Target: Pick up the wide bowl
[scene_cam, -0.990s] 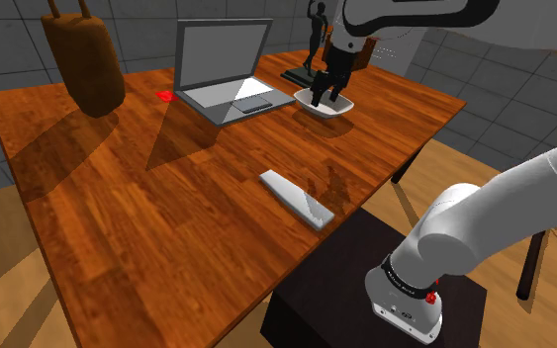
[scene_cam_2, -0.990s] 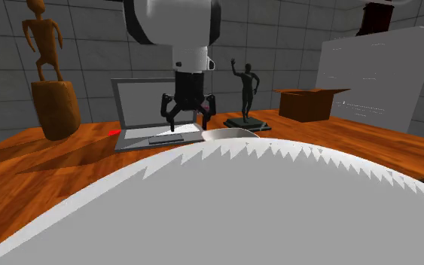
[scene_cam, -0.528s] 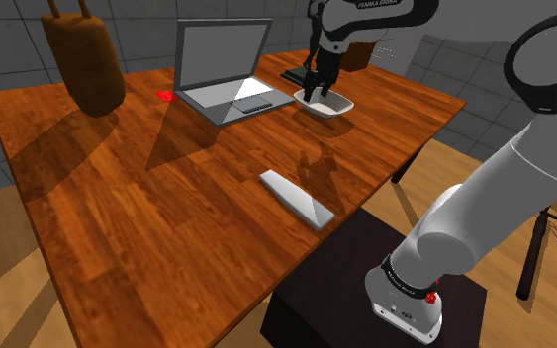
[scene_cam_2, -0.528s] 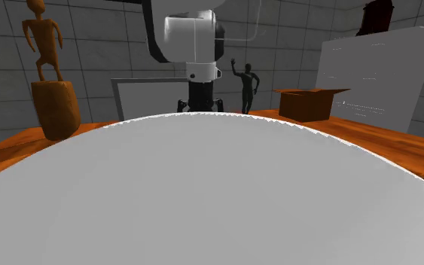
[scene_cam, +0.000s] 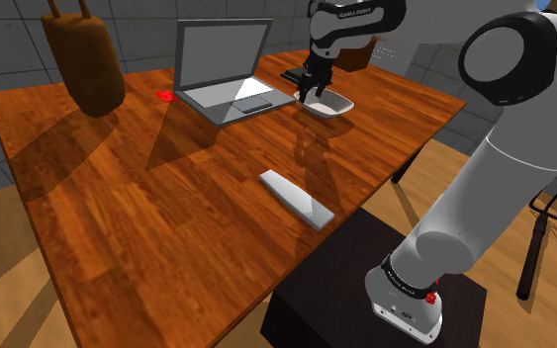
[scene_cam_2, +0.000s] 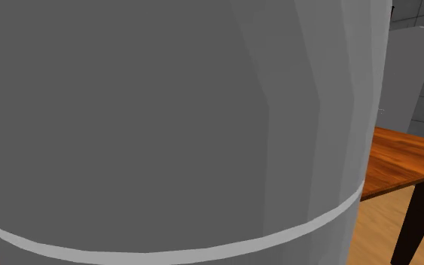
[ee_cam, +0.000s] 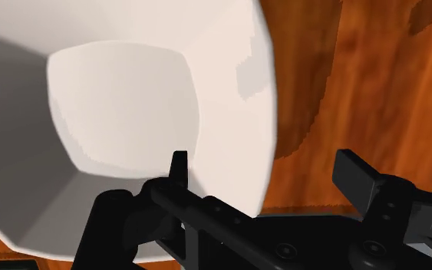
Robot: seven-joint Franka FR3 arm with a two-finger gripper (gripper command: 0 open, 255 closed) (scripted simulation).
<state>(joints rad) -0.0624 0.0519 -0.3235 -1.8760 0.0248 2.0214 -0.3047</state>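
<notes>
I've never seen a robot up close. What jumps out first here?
A big white robot arm arches over the reddish wooden table, its black two-finger gripper down at a wide white bowl near the far edge. The open fingers straddle the bowl's rim, beside an open grey laptop.

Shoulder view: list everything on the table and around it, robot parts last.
Table: one, reddish-brown wood, mid-picture.
Bowl: one, white, far side, under the pincer.
Laptop: one, grey, open, beside the bowl, toward the shoulder view's left.
Dark base: one, blackish, behind the bowl.
Small object: one, red, at the laptop's other side.
Carved block: one, brown, far corner past the laptop.
Flat bar: one, grey, near edge by the stand.
Stand: one, black, lower right.
Arm: one, white, reaching from the stand.
Pincer: one, black, open, one finger inside the bowl, one outside.
</notes>
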